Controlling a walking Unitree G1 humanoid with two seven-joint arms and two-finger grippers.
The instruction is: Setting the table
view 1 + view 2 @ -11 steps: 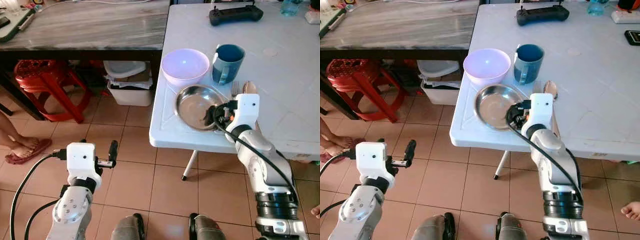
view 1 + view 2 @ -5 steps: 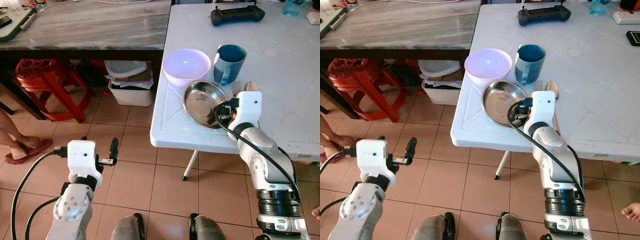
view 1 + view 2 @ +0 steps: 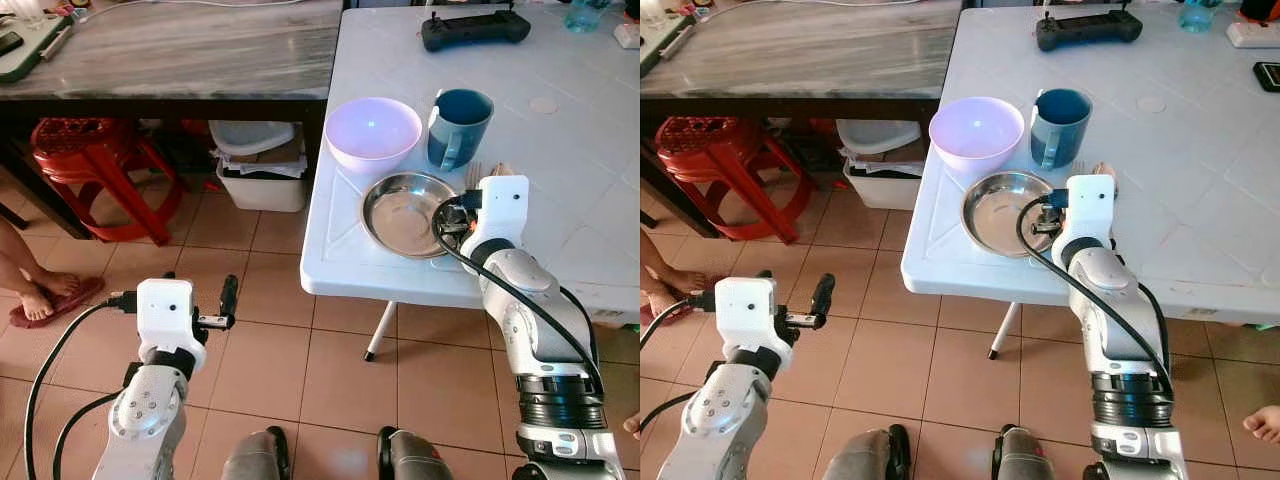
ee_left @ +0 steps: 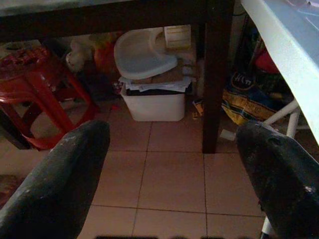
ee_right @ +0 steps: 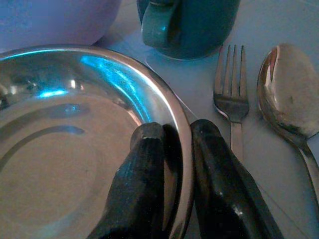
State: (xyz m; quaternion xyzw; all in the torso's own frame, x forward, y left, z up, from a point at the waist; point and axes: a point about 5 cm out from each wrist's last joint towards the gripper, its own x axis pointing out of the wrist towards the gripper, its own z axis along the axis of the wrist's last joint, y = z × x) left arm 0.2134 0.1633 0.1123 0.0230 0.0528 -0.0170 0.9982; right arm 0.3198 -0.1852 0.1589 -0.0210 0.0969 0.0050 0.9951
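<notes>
A round steel plate point(image 3: 403, 213) lies flat near the front left corner of the white table point(image 3: 330, 272). My right gripper point(image 5: 177, 144) is shut on the plate's right rim, one finger inside and one outside. Behind the plate stand a lavender bowl point(image 3: 371, 131) and a teal mug point(image 3: 457, 126). A fork point(image 5: 230, 99) and a spoon point(image 5: 286, 94) lie just right of the plate. My left gripper point(image 3: 228, 300) hangs at about table-top height over the tiled floor, left of the table, open and holding nothing.
A dark wooden table point(image 3: 180, 50) adjoins on the left, with a red stool point(image 3: 85, 160) and a white bin point(image 3: 262, 172) beneath it. A black controller point(image 3: 472, 28) lies at the white table's back. A person's foot point(image 3: 38, 300) rests on the floor far left.
Half a second ago the plate was tipped up in my right gripper; now it lies flat again, slightly farther right than a second ago. The left arm is unchanged.
</notes>
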